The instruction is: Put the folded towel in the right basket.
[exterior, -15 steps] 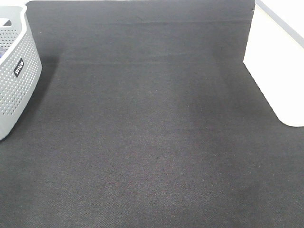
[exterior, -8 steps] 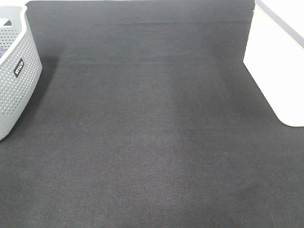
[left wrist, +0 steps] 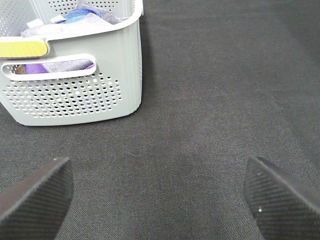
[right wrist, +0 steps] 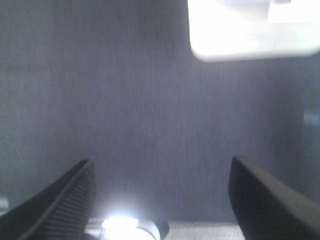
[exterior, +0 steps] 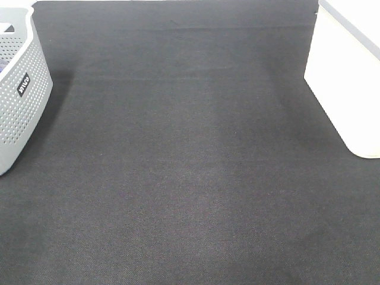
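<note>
**Mia:** What is on the big dark mat [exterior: 190,166]?

**Ben:** From the high camera, a grey basket [exterior: 18,89] with lots of little holes sits at 9 o'clock. A white basket [exterior: 347,77] sits at 2 o'clock. They are well apart, with bare mat between them

**Mia:** Where are the robot's arms?

**Ben:** The high camera does not show them. Only the wrist cameras show the pincers

**Mia:** What is the left gripper [left wrist: 160,192] doing?

**Ben:** Its two black fingers [left wrist: 35,195] are spread wide apart. Nothing is between them, only mat. It hangs over the mat near the grey basket [left wrist: 75,95]

**Mia:** What is in that basket?

**Ben:** Soft cloths [left wrist: 75,20], grey and blue and purple, piled inside. I cannot tell if one of them is the folded towel

**Mia:** And the right gripper [right wrist: 160,195]?

**Ben:** That picture is blurry. Its two dark fingers [right wrist: 265,200] are also wide apart with nothing held. The white basket [right wrist: 250,30] glows bright past the fingers, across some bare mat

**Mia:** Is the towel in the white basket?

**Ben:** I cannot tell. The inside is too bright and blurry to see
</note>
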Controlling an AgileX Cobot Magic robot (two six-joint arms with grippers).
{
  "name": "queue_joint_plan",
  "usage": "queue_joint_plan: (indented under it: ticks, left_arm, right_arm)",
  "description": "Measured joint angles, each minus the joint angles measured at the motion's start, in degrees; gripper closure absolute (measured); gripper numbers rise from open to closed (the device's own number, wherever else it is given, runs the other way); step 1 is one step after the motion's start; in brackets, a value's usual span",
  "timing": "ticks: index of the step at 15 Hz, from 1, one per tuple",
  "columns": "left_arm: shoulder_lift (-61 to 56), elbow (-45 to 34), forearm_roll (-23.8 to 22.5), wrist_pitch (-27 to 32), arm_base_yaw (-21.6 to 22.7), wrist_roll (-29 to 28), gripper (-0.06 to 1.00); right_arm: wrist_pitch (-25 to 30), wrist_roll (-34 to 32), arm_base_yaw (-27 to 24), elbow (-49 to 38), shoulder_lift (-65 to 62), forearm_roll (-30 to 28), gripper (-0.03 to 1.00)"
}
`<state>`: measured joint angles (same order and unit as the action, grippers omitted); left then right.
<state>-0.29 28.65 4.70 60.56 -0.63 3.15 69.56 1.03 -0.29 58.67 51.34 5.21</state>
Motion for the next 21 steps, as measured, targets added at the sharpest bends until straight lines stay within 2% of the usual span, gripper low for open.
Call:
queue_joint_plan:
  ticks: [5,6,11,13,16,21]
  left_arm:
    - [0.0,0.0,0.0,0.0,0.0,0.0,0.07]
    - [0.0,0.0,0.0,0.0,0.0,0.0,0.07]
    - [0.0,0.0,0.0,0.0,0.0,0.0,0.07]
    - [0.0,0.0,0.0,0.0,0.0,0.0,0.07]
    - [0.0,0.0,0.0,0.0,0.0,0.0,0.07]
    - [0.0,0.0,0.0,0.0,0.0,0.0,0.07]
  right_arm:
    - [0.17,0.0,0.0,-24.64,-28.36,-0.11,0.27]
    - [0.63,0.0,0.0,-26.18,-33.46,-0.17,0.27]
    - [0.63,3.9,0.0,-26.81,-51.17,-0.46,0.27]
    - [-0.69,4.24,0.0,-27.22,-51.68,-0.4,0.27]
    - [-7.28,4.3,0.0,-29.45,-51.68,-0.57,0.27]
    - [-7.96,4.3,0.0,-29.68,-51.62,-0.63,0.27]
